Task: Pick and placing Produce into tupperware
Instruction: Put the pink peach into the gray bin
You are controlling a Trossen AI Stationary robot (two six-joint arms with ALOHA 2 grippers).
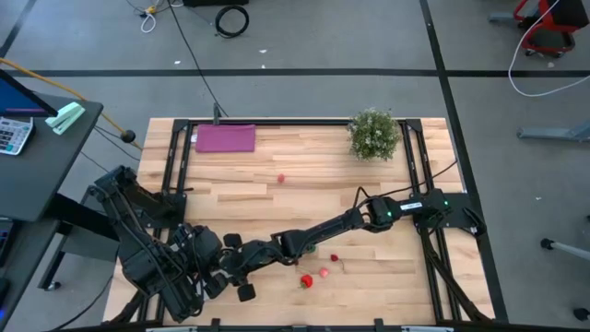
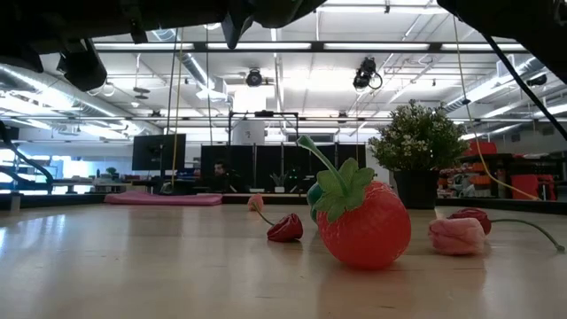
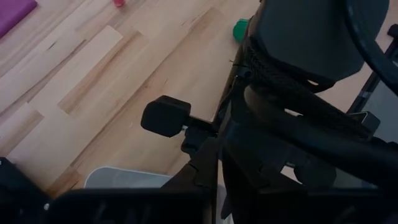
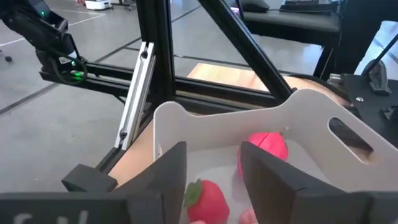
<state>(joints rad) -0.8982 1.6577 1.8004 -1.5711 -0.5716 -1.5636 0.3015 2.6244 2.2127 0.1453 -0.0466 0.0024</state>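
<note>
The tupperware (image 4: 249, 118) sits at the table's (image 1: 304, 157) near left corner, mostly hidden under both arms in the high view. The right arm reaches across from the table's right edge, and the right gripper (image 4: 214, 168) hangs just above the open container with its fingers spread and nothing held between them. Inside the tupperware lie a red toy strawberry (image 4: 208, 199) and a rounder pink-red piece (image 4: 268, 147) against the far wall (a third pink scrap shows at the picture's lower edge, too little of it to name). The left gripper (image 1: 208, 280) is at the same corner, close against the container; its fingers are shut, with nothing to be seen between them.

Just beyond, along the near edge towards the middle, loose produce lies on the bare wood: a second strawberry (image 1: 305, 281), a pale pink piece (image 1: 324, 273) just beside it, a small dark red piece (image 1: 334, 257), and a green piece (image 1: 310, 247) half under the right arm. Farther in, near the table's middle, a small pink piece (image 1: 281, 179) lies alone. At the far edge, a purple sheet (image 1: 225, 138) lies flat towards the left and a potted plant (image 1: 374, 135) stands towards the right corner.
</note>
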